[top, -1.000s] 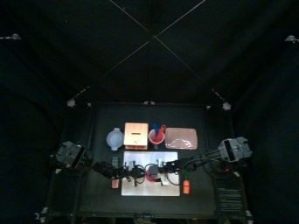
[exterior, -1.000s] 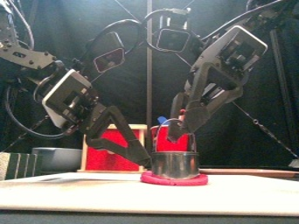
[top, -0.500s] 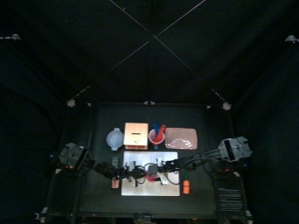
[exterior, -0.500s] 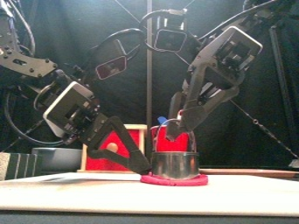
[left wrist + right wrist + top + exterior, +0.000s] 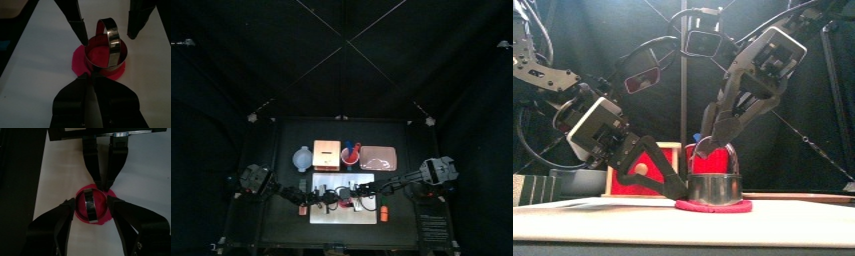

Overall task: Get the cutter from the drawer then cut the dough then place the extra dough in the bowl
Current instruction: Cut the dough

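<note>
Front view shows the cutter [image 5: 714,187] standing upright on the red dough [image 5: 714,206], which lies flat on the white cutting board [image 5: 593,225] at the front of the surface. The left arm enters low from the left, its forearm slanting down so that the left gripper [image 5: 89,75] meets the dough's left rim. Its jaws are pressed together with the tips touching the dough; whether any dough is nipped between them cannot be told. The right arm drops steeply from the upper right. The right gripper [image 5: 92,203] hangs over the cutter with its jaws spread, one on either side of the metal ring; contact with it is unclear. Behind the board stand the wooden box [image 5: 329,153] and the bowl [image 5: 301,157].
</note>
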Robot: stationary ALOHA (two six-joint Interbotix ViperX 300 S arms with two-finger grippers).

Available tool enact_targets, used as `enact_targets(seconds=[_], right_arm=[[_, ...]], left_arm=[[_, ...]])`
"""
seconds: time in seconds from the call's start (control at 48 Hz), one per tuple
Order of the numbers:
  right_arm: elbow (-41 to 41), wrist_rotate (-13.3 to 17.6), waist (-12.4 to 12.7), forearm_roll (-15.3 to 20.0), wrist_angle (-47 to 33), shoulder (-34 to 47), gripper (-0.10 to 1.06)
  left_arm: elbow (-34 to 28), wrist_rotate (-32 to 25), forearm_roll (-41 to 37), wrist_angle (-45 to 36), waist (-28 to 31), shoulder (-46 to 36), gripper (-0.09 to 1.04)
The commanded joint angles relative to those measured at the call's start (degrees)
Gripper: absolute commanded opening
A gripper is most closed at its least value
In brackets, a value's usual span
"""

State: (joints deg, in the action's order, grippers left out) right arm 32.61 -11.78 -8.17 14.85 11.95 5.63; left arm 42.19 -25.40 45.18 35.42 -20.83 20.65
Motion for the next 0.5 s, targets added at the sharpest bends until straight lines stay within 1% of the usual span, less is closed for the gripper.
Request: enact_targets(seconds=[0.021,0.167,0.375,0.5], right_arm=[[-1.5,0.0,0.2,0.0,0.1,-0.8,0.87],[-1.6,0.0,0.2,0.0,0.7,-0.6,0.84],[-1.6,-0.1,0.2,-0.4,1.7,-0.6,0.71],[-2.0,0.0,0.2,-0.8,2.4,-0.6,0.66]], left_arm=[[-0.6,0.1,0.5,-1.1,0.3,0.0,0.58],[-0.7,0.1,0.6,-1.1,0.3,0.1,0.58],[-0.6,0.1,0.6,-1.1,0.3,0.1,0.58],[-0.7,0.1,0.6,-1.1,0.3,0.1,0.58]])
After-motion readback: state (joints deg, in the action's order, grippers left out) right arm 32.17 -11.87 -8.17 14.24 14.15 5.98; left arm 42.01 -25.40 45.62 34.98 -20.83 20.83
